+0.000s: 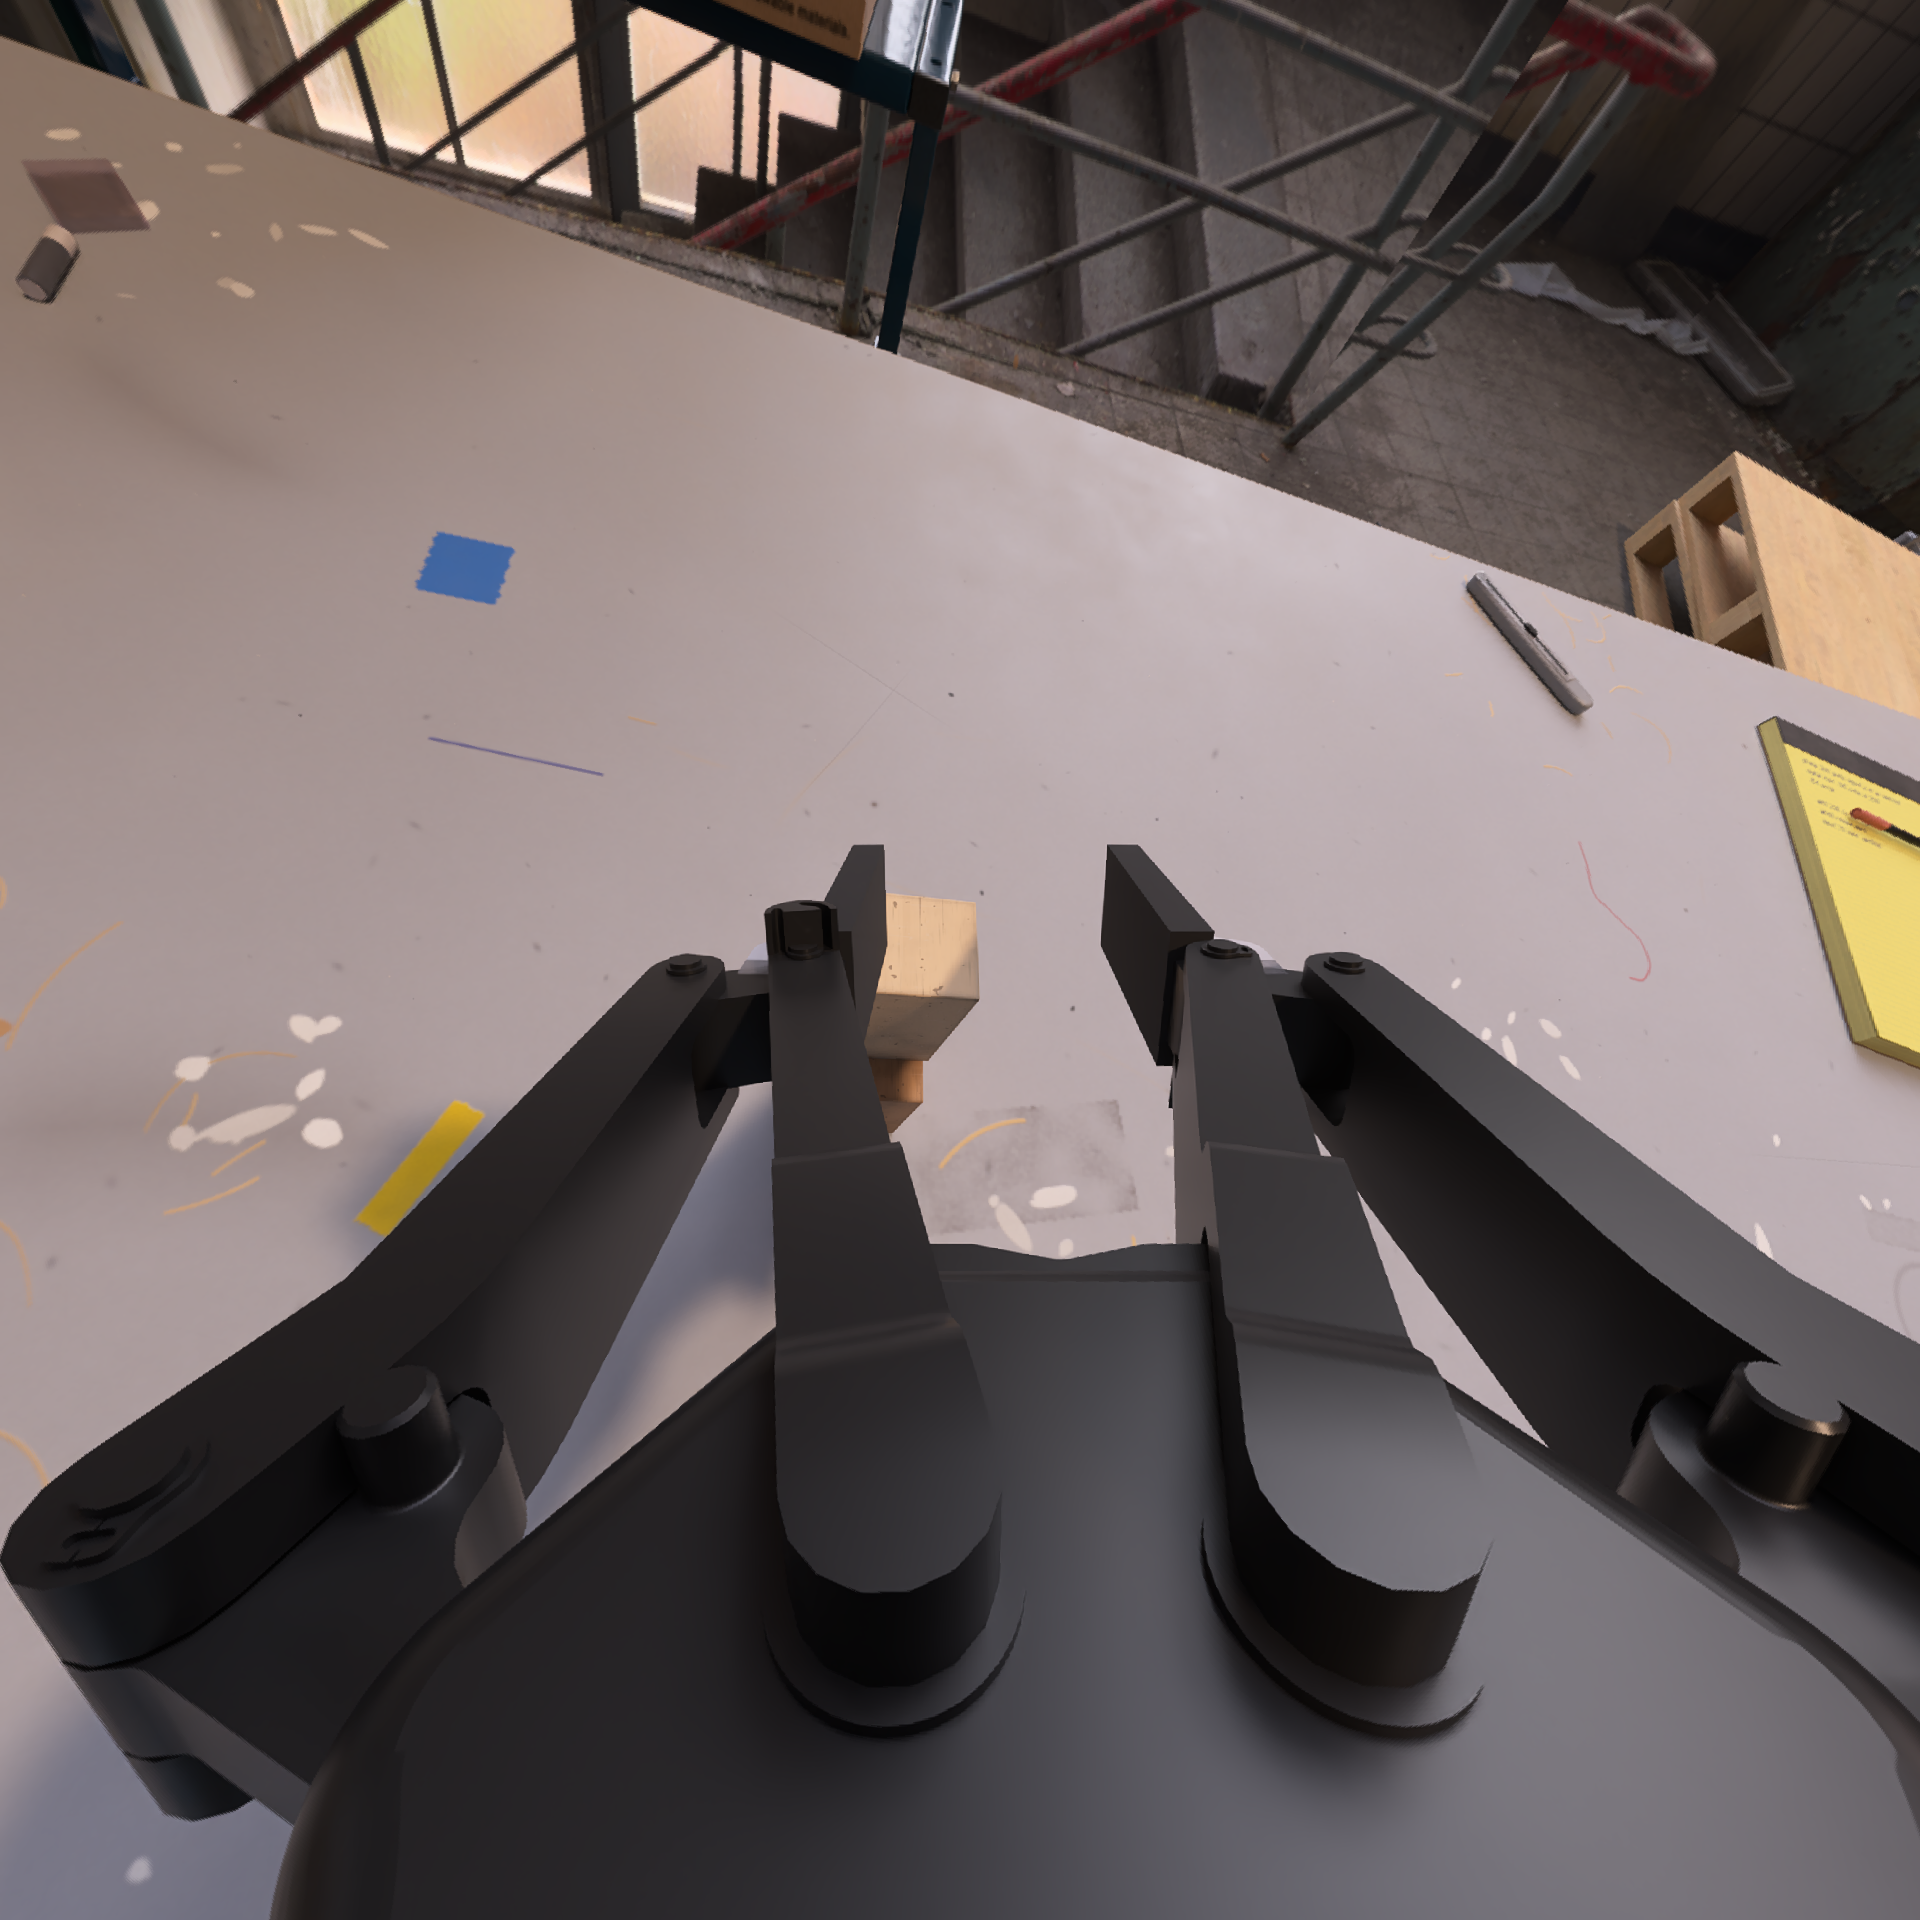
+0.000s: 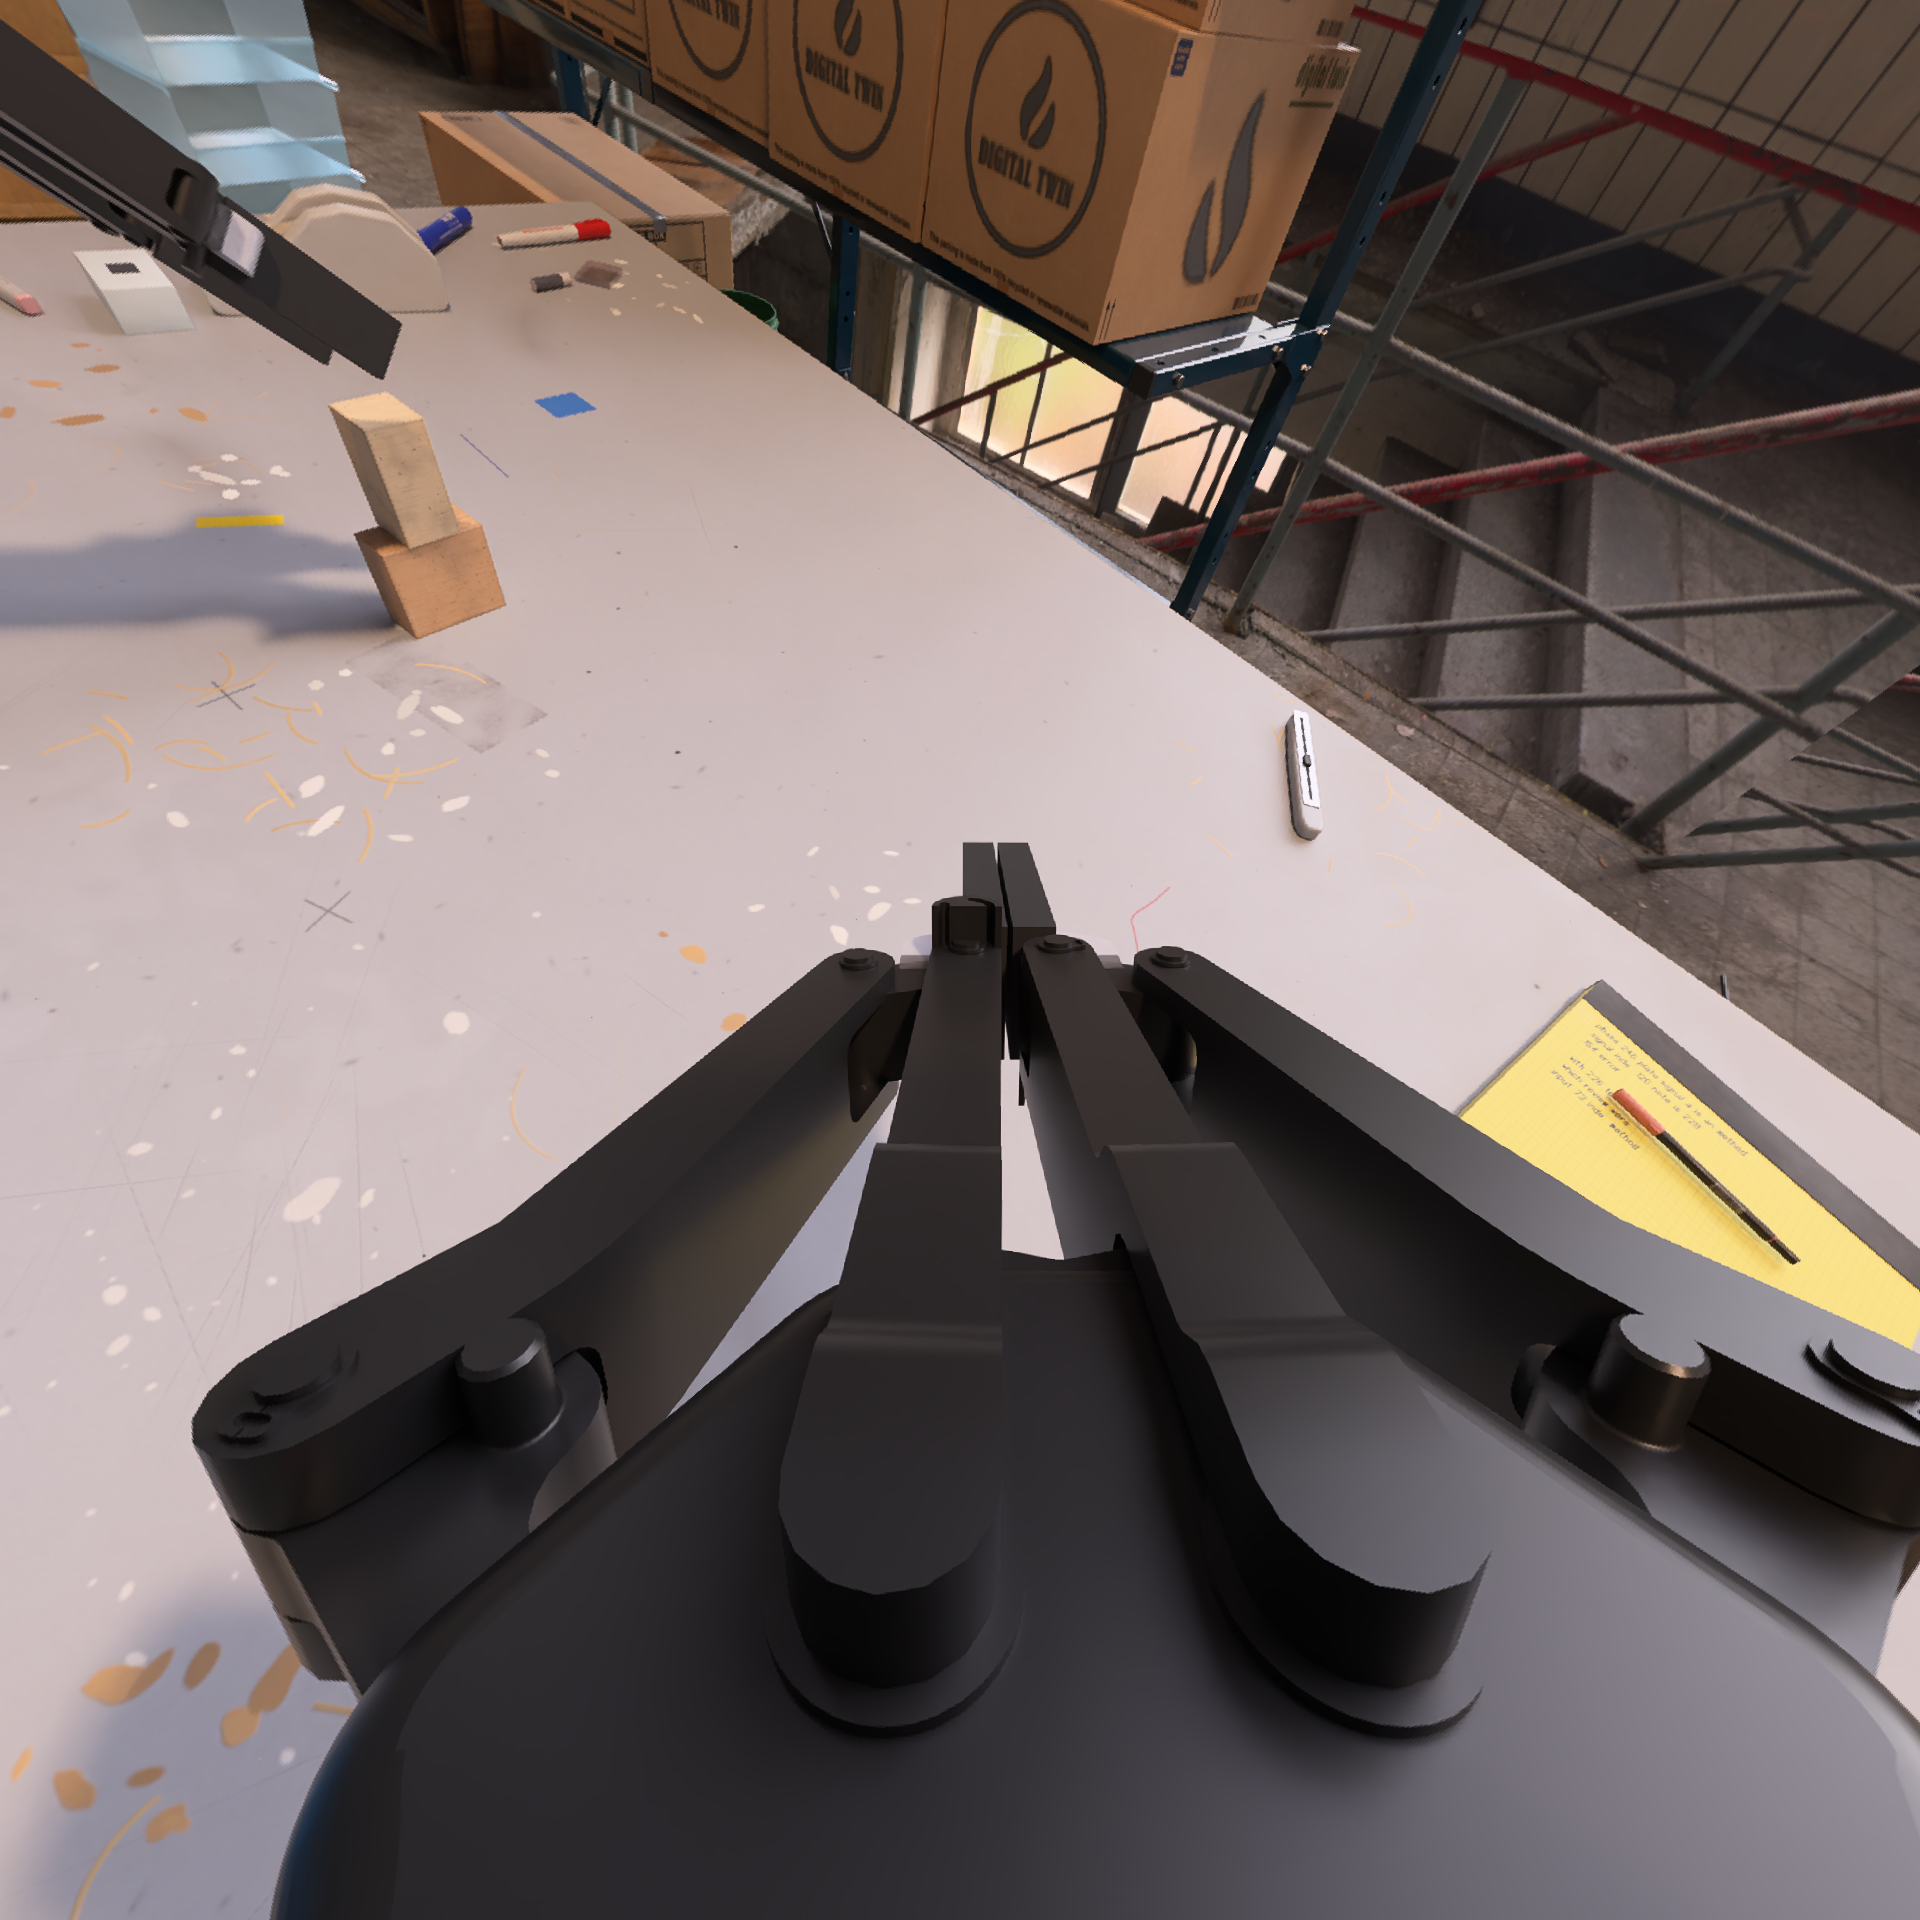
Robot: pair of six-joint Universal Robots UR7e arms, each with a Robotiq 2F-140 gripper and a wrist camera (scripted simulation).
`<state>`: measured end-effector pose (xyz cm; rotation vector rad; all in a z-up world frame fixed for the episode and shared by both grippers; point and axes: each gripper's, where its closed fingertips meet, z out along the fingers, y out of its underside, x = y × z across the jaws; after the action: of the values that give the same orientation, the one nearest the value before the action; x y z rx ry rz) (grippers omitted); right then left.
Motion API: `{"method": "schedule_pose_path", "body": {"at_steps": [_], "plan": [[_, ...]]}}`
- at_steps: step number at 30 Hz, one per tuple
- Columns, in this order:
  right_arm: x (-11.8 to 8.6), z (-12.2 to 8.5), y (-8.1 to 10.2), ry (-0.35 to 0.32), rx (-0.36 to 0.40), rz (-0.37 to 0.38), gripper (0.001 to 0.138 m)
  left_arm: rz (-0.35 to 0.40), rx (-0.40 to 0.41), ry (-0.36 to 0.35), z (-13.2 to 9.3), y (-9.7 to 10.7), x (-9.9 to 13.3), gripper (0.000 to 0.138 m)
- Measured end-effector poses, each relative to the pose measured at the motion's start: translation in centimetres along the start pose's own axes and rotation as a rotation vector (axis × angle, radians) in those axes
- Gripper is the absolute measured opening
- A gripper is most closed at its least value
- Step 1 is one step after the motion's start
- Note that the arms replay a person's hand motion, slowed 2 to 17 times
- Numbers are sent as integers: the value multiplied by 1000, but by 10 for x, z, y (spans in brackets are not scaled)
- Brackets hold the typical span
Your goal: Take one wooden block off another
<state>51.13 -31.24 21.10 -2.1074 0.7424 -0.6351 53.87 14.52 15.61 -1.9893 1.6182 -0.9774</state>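
Left gripper (image 1: 992, 935) fingers spread wide, nothing held; pale upper block (image 1: 928, 961) sits just inside its left finger, whether touching can't be told. In the right wrist view the pale block (image 2: 395, 468) stands tilted on the darker lower block (image 2: 431, 574), far left on the table (image 2: 831, 644), well apart from the far edge. Right gripper (image 2: 1003, 883) pressed closed, empty, hovering over bare tabletop near the middle. Box cutter (image 2: 1304, 774) lies by the far edge; yellow notepad (image 2: 1621, 1132) with pen (image 2: 1704, 1174) at right. Open tabletop around the stack.
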Motion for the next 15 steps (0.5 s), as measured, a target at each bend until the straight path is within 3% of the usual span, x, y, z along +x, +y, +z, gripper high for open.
{"method": "schedule_pose_path", "body": {"at_steps": [15], "plan": [[0,1,1,0,-9,-6,1,-13,-68,-33,14,8,-10,55]]}}
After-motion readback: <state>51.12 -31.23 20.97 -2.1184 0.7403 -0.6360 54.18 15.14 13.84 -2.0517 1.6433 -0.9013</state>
